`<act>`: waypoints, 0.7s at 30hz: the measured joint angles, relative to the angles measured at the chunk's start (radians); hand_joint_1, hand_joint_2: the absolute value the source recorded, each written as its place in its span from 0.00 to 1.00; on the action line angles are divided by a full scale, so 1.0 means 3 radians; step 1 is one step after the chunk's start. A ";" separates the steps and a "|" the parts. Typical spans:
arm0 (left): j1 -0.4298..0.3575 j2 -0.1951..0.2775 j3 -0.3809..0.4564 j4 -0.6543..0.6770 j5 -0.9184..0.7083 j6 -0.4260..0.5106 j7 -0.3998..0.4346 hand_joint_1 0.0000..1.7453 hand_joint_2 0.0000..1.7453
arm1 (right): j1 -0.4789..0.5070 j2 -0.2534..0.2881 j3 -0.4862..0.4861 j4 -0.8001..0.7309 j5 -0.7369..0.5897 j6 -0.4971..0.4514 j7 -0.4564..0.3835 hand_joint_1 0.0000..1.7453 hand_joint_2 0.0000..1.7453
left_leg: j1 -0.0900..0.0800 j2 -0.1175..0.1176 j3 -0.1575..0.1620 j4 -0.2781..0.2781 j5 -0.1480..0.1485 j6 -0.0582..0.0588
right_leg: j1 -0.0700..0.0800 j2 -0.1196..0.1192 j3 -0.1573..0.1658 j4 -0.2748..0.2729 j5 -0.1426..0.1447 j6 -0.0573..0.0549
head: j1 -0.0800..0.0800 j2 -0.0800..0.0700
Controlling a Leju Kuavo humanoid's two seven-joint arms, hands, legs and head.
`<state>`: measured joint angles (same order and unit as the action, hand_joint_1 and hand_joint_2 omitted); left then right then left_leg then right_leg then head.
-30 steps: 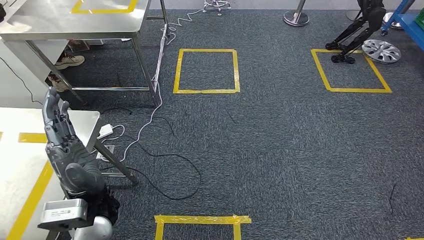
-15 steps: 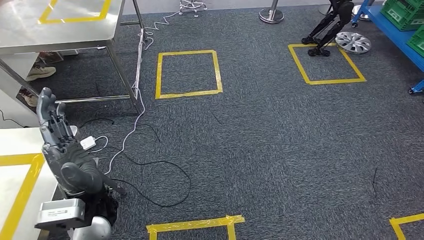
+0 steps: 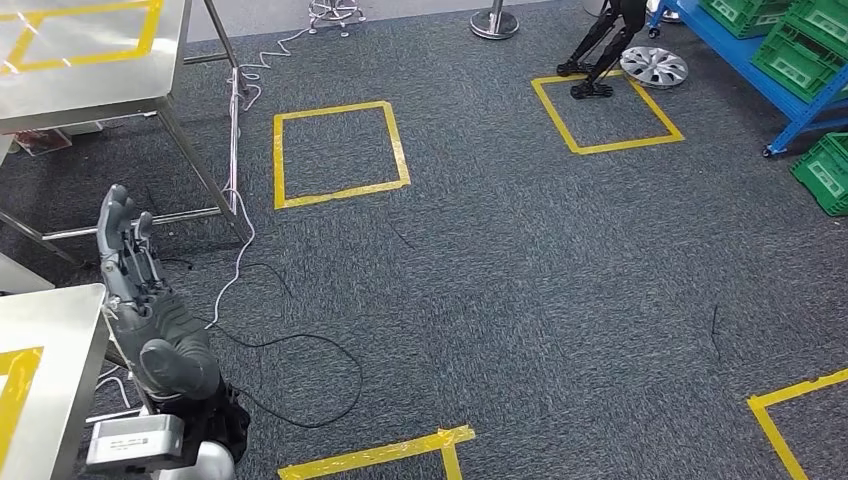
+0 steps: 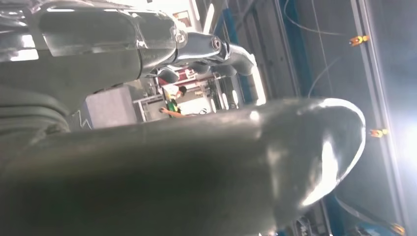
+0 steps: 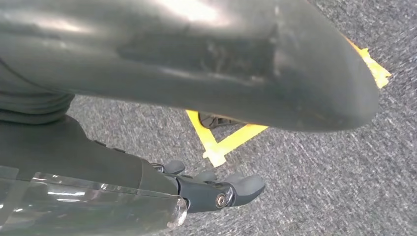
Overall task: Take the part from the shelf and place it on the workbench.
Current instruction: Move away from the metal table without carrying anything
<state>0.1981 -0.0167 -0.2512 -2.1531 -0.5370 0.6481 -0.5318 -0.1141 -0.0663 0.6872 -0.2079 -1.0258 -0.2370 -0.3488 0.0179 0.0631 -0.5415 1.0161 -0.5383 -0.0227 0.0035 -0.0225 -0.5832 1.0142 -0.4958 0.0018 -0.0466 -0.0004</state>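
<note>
The left hand (image 3: pixel 135 290) is raised with its fingers straight and slightly spread, holding nothing, just beside the corner of the steel workbench (image 3: pixel 50 330) with yellow tape on its top. In the left wrist view that hand (image 4: pixel 196 147) shows its thick thumb with the fingers extended above it. The right hand (image 5: pixel 206 189) hangs over the grey carpet (image 3: pixel 550 260), fingers loosely extended and empty, above a yellow tape corner (image 5: pixel 216 147).

Beyond the workbench corner stands a second steel table (image 3: pixel 90 60), and a white cable (image 3: pixel 240 190) runs down beside its leg to a black cable loop (image 3: pixel 320 380) near the workbench. Farther from the workbench lies a wide stretch of carpet marked by a yellow tape square (image 3: pixel 335 155). Well away, at the far edge, is a blue shelf (image 3: pixel 760 80) carrying green crates (image 3: pixel 800 50), with a silver wheel cover (image 3: pixel 653 67) at its foot. I cannot tell which item on the shelf is the part.
</note>
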 joint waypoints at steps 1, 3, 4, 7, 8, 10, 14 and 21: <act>-0.0011 -0.0010 -0.0003 0.0010 0.0014 0.0000 -0.0010 0.00 0.00 | -0.0006 0.0002 0.0002 -0.0001 0.0008 0.0000 0.0007 0.00 0.00 | 0.0005 -0.0023 0.0009 0.0009 -0.0018 -0.0017 | -0.0003 0.0015 0.0014 -0.0020 0.0006 -0.0019 | -0.0001 0.0000; -0.0035 -0.0020 -0.0004 0.0027 0.0032 0.0000 -0.0017 0.00 0.00 | -0.0038 0.0010 0.0008 -0.0001 0.0025 -0.0005 0.0029 0.00 0.00 | 0.0010 -0.0129 -0.0062 0.0179 -0.0130 -0.0040 | -0.0014 0.0045 0.0044 -0.0058 0.0021 -0.0060 | -0.0012 0.0000; -0.0042 -0.0020 -0.0004 0.0035 0.0036 0.0000 -0.0013 0.00 0.00 | -0.0057 0.0016 0.0011 -0.0002 0.0032 -0.0012 0.0044 0.00 0.00 | 0.0011 -0.0190 -0.0153 0.0356 -0.0218 -0.0044 | -0.0012 0.0060 0.0050 -0.0064 0.0023 -0.0074 | -0.0018 0.0000; -0.0045 -0.0020 -0.0003 0.0057 0.0040 0.0000 0.0012 0.00 0.00 | -0.0083 0.0029 0.0016 -0.0002 0.0035 -0.0039 0.0084 0.00 0.00 | 0.0008 -0.0223 -0.0448 0.0826 -0.0351 -0.0044 | 0.0000 0.0123 0.0057 -0.0060 0.0013 -0.0101 | -0.0026 0.0000; -0.0045 -0.0019 -0.0003 0.0061 0.0040 0.0000 0.0018 0.00 0.00 | -0.0080 0.0031 0.0017 -0.0002 0.0035 -0.0043 0.0091 0.00 0.00 | 0.0007 -0.0224 -0.0460 0.0800 -0.0280 -0.0040 | 0.0002 0.0147 0.0063 -0.0056 0.0006 -0.0101 | -0.0027 0.0000; -0.0046 -0.0019 -0.0003 0.0062 0.0040 0.0000 0.0024 0.00 0.00 | -0.0075 0.0036 0.0020 -0.0001 0.0034 -0.0047 0.0104 0.00 0.00 | 0.0007 -0.0268 -0.0337 0.0477 -0.0035 -0.0026 | -0.0002 0.0198 0.0076 -0.0038 -0.0016 -0.0088 | -0.0028 0.0000; -0.0045 -0.0017 -0.0001 0.0055 0.0062 0.0000 0.0037 0.00 0.00 | -0.0077 0.0037 0.0022 -0.0001 0.0032 -0.0064 0.0123 0.00 0.00 | 0.0012 -0.0412 -0.0154 0.0075 0.0091 0.0018 | -0.0008 0.0291 0.0049 0.0014 -0.0057 -0.0016 | -0.0024 0.0000; -0.0105 -0.0003 -0.0009 0.0031 0.0204 0.0000 0.0110 0.00 0.00 | -0.0134 0.0045 0.0025 -0.0004 0.0021 -0.0067 0.0086 0.00 0.00 | 0.0015 -0.0174 -0.0099 0.0022 0.0079 0.0108 | -0.0035 0.0118 -0.0307 0.0701 -0.0401 0.0108 | 0.0010 0.0000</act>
<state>0.1667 -0.0176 -0.2540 -2.1438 -0.4757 0.6481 -0.4987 -0.1544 -0.0529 0.6947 -0.2092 -1.0196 -0.2571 -0.3228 0.0225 0.0109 -0.5710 1.0227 -0.5145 0.0098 -0.0070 0.0128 -0.6752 1.2246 -0.6161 0.0343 -0.0438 -0.0004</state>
